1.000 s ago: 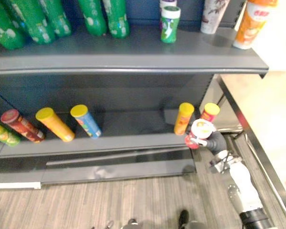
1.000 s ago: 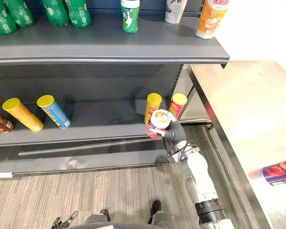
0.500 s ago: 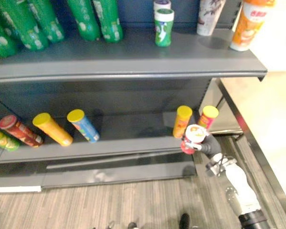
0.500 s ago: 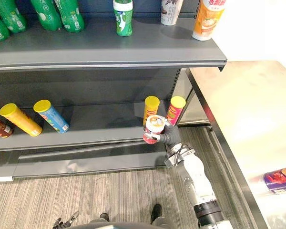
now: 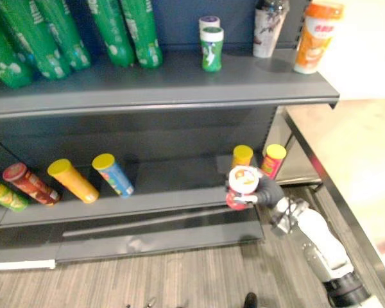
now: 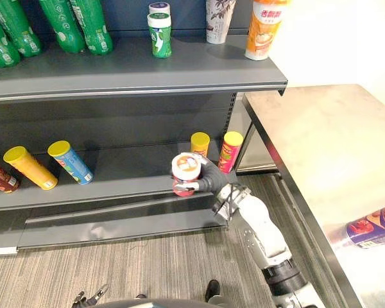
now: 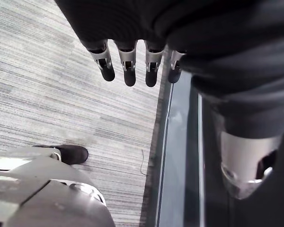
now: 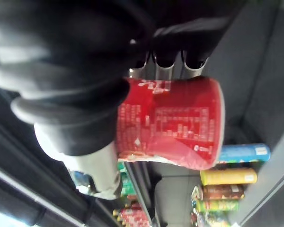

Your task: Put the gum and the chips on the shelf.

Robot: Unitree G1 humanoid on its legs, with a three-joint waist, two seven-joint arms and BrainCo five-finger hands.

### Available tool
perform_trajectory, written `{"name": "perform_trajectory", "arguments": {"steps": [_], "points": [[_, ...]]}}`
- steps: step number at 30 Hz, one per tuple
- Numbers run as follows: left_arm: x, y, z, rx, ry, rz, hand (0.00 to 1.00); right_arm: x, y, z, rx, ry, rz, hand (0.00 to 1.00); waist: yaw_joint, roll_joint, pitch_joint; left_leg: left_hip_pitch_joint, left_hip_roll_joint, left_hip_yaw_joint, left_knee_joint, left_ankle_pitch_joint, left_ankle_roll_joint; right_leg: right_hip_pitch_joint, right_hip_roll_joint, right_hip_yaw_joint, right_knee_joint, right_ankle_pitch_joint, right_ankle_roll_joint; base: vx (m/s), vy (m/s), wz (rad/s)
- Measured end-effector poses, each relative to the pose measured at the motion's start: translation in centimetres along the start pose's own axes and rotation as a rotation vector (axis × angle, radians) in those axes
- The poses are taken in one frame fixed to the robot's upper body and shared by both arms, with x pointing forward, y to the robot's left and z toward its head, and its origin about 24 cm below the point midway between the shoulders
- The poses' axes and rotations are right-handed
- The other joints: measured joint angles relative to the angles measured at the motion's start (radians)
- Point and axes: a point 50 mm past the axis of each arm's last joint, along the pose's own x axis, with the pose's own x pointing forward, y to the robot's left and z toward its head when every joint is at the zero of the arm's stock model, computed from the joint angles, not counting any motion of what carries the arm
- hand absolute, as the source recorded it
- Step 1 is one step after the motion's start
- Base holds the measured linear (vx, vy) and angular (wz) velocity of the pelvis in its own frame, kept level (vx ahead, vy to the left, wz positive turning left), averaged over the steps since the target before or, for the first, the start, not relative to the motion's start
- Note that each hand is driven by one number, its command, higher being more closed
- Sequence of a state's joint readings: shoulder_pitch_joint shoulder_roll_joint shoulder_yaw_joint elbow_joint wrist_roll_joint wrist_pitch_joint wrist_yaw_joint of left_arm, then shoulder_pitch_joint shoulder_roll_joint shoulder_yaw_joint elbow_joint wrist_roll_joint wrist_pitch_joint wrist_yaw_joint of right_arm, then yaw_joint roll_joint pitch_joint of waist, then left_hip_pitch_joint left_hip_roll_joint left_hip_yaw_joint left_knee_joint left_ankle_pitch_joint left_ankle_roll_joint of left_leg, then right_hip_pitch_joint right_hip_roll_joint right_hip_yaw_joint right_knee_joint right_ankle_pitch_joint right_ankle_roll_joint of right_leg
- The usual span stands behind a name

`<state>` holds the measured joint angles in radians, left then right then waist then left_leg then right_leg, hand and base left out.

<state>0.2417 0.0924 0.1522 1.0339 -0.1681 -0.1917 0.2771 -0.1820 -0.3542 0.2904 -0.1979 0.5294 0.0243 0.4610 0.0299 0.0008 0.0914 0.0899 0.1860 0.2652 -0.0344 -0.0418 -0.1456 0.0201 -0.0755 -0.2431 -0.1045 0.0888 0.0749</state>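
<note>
**Left hand hanging loose above the floor**

You're looking along your left hand, which is hanging over the floor with its dark ribbed cover taking up the near part of the view. Its fingers are pointing out in a straight, even row, side by side, and their dark tips are holding nothing and touching nothing. Beyond them, grey flooring with fine stripes is running across. Next to it, a dark grey panel is meeting the floor along a thin pale edge, and that edge is running out from just past the outermost fingertip. You cannot tell from here what the panel belongs to.
</note>
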Motion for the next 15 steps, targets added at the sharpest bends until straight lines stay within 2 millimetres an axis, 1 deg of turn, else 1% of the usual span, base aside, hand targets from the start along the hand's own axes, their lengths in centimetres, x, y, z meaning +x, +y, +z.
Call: {"name": "perform_trajectory", "arguments": {"steps": [1, 3, 6, 10, 15], "points": [[0.0, 0.0, -0.1, 0.004, 0.006, 0.001, 0.00, 0.3, 0.2, 0.4, -0.004, -0.012, 0.020, 1.00, 0.000, -0.002, -0.001, 0.000, 0.000, -0.001, -0.001, 0.001, 0.000, 0.000, 0.000, 0.000, 0.000, 0.000, 0.000, 0.00, 0.000, 0.00], [0.0, 0.0, -0.4, 0.025, 0.018, 0.002, 0.00, 1.7, 0.9, 1.7, 0.005, -0.049, 0.082, 1.00, 0.002, -0.015, -0.010, -0.001, 0.000, -0.003, -0.003, 0.003, 0.000, -0.001, 0.001, 0.000, 0.000, 0.001, -0.001, 0.00, 0.000, 0.00], [0.0, 0.3, -0.6, 0.030, 0.028, 0.019, 0.00, 3.0, 1.4, 2.9, 0.023, -0.080, 0.112, 1.00, 0.003, -0.032, -0.020, 0.000, -0.001, -0.006, -0.015, 0.010, 0.000, -0.003, 0.002, -0.003, 0.000, 0.001, -0.001, 0.01, 0.001, 0.03], [0.1, 0.4, -0.4, 0.031, 0.026, 0.032, 0.00, 4.5, 1.7, 4.1, 0.014, -0.114, 0.109, 1.00, 0.005, -0.037, -0.024, -0.001, -0.002, -0.011, -0.018, 0.013, 0.001, -0.001, 0.001, -0.011, 0.000, 0.001, -0.002, 0.02, 0.008, 0.06], [0.1, 0.2, -0.3, 0.026, 0.025, 0.036, 0.00, 6.4, 1.4, 6.8, -0.059, -0.166, 0.060, 1.00, 0.012, -0.037, -0.024, -0.003, 0.000, -0.027, -0.017, 0.015, 0.000, 0.001, 0.004, -0.025, -0.001, 0.004, -0.005, 0.03, 0.004, 0.06]]}}
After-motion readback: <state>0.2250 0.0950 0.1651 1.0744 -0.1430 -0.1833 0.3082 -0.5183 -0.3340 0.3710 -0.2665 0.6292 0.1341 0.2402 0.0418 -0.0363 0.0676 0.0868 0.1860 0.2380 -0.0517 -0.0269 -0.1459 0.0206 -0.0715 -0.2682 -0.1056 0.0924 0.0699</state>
